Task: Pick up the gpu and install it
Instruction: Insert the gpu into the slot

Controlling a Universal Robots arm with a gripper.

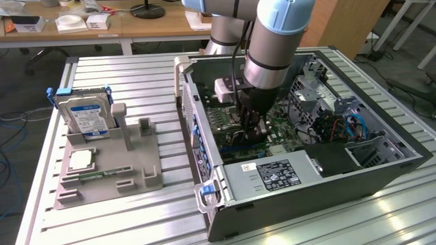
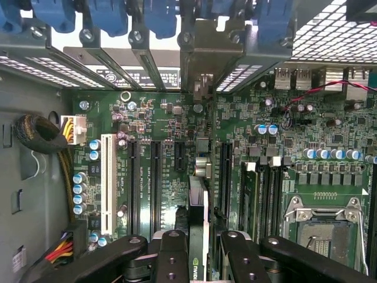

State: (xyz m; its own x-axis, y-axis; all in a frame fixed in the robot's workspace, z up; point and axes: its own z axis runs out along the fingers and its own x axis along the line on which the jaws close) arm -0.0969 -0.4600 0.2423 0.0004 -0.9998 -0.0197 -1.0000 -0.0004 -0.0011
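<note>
In the wrist view the gpu [image 2: 198, 203] stands edge-on over the green motherboard [image 2: 165, 118], between two black expansion slots. Its silver end bracket [image 2: 203, 59] sits at the case's rear slot openings. My gripper [image 2: 200, 239] is shut on the card, with a black finger [image 2: 171, 253] on each side of its upper edge. I cannot tell whether the card is pressed fully into its slot. In the exterior view my gripper [image 1: 248, 130] reaches straight down inside the open computer case [image 1: 381, 168], low over the board.
A power supply [image 1: 272, 176] sits at the case's near end and blue cables [image 1: 358, 125] at the exterior view's right. On the exterior view's left, a grey holder [image 1: 146, 173] carries an upright hard drive [image 1: 85, 115] and a square CPU chip [image 1: 80, 159].
</note>
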